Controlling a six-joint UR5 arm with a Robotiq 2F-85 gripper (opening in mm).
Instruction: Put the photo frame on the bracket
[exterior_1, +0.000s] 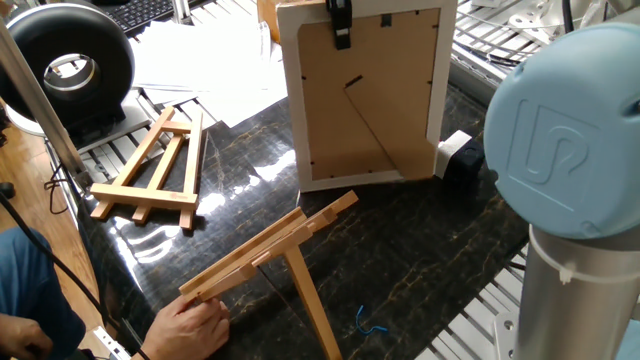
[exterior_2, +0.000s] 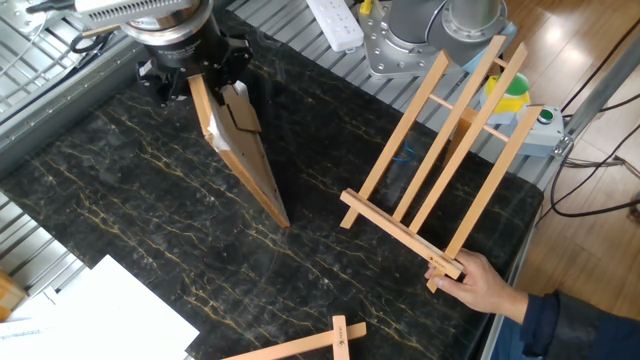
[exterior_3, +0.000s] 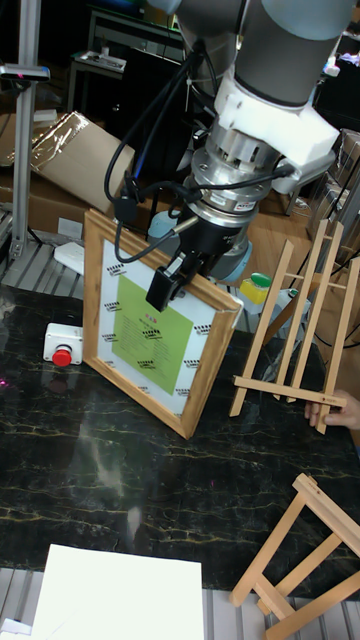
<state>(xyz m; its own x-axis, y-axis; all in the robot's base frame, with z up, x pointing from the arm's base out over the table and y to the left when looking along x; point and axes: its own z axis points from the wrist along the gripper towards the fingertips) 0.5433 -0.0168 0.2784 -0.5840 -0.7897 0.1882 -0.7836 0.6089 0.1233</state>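
Note:
The photo frame (exterior_1: 365, 95) shows its brown back and stand flap in one fixed view, and its green-printed front (exterior_3: 150, 335) in the tall view. It hangs tilted, with its lower corner (exterior_2: 282, 220) at or just above the dark table. My gripper (exterior_3: 176, 272) is shut on its top edge, fingers (exterior_1: 340, 22) clamping the rim. The bracket (exterior_2: 440, 150), a light-wood slatted easel, stands to the right of the frame, apart from it. A person's hand (exterior_2: 482, 283) steadies its lower ledge. Its single rear leg (exterior_1: 310, 300) rests on the table.
A smaller A-shaped wooden easel (exterior_1: 150, 165) lies flat near the table's edge. White paper (exterior_3: 120, 595), a black-and-white box with a red button and a black round device (exterior_1: 65, 65) surround the work area. The arm's blue joint cap fills one side.

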